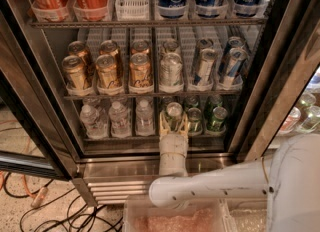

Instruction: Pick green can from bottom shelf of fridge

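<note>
The fridge (260, 101) stands open in front of me. On its bottom shelf (150, 137), several green cans sit in lanes at the right: one at the front (174, 112), now lifted a little, and others (194, 120) (217, 117) beside it. My gripper (173, 122) reaches in from below at the shelf's front edge. It is shut, with a pale finger on each side of the front green can in the left green lane. The white arm (210, 186) runs from the lower right.
Small water bottles (117, 118) fill the left of the bottom shelf. Gold cans (107, 71) and silver-and-blue cans (227, 66) stand on the rack above, with Coke and Pepsi cans higher up. A ribbed steel base panel (115, 183) and floor cables (45, 211) lie below. A clear bin (172, 216) sits under the arm.
</note>
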Controlling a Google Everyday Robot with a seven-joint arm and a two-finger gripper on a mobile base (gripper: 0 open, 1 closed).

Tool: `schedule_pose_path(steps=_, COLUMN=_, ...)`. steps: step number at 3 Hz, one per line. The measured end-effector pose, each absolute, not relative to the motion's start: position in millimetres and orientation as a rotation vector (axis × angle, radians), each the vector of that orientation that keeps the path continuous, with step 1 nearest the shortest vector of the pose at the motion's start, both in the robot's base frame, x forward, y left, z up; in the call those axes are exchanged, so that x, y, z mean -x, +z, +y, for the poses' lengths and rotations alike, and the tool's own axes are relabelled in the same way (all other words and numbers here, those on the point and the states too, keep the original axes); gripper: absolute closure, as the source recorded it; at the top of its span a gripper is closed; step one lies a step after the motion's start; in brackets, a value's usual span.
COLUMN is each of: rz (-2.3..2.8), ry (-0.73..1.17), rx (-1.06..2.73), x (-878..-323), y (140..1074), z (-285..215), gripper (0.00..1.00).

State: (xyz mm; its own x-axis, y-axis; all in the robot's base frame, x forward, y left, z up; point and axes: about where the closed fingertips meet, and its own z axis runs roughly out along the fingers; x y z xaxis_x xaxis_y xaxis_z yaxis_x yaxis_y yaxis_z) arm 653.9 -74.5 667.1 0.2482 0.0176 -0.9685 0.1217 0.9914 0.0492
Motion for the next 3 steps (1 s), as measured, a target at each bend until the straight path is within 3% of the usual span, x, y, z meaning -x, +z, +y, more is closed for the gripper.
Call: schedule_pose_path(steps=3, rz=1.461, ry=-0.142, rx=-0.108, x=-554, y=660, z=-97, gripper=1.0)
